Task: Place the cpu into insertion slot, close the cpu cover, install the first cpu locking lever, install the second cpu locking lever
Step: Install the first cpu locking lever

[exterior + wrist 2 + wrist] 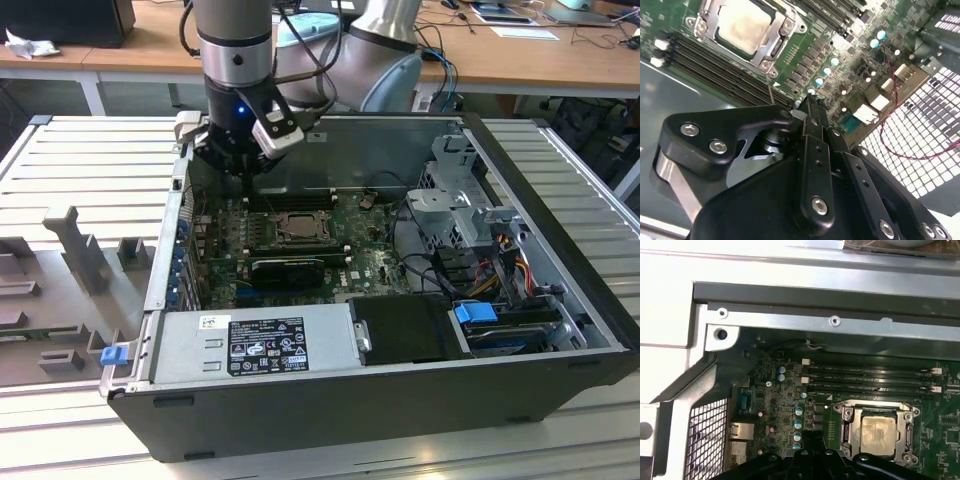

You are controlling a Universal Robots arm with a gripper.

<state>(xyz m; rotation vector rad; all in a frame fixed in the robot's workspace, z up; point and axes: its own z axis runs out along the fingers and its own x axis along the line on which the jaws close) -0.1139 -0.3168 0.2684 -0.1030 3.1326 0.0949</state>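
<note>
So, exterior view: the arm drops straight into the case, with the end effector (247, 175) low over the board and the insertion slot (300, 228) just beside it.

Second wrist view: it's pinched narrow and looks empty. The cpu (745, 27) looks seated just past the tips, with the cpu cover (771, 50) down around it.

First wrist view: honestly can't tell whether the levers are latched.

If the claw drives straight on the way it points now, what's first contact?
Probably the row of capacitors beside the insertion slot, not the slot itself. The claw points just off the slot's corner, though depth is unclear.
</note>
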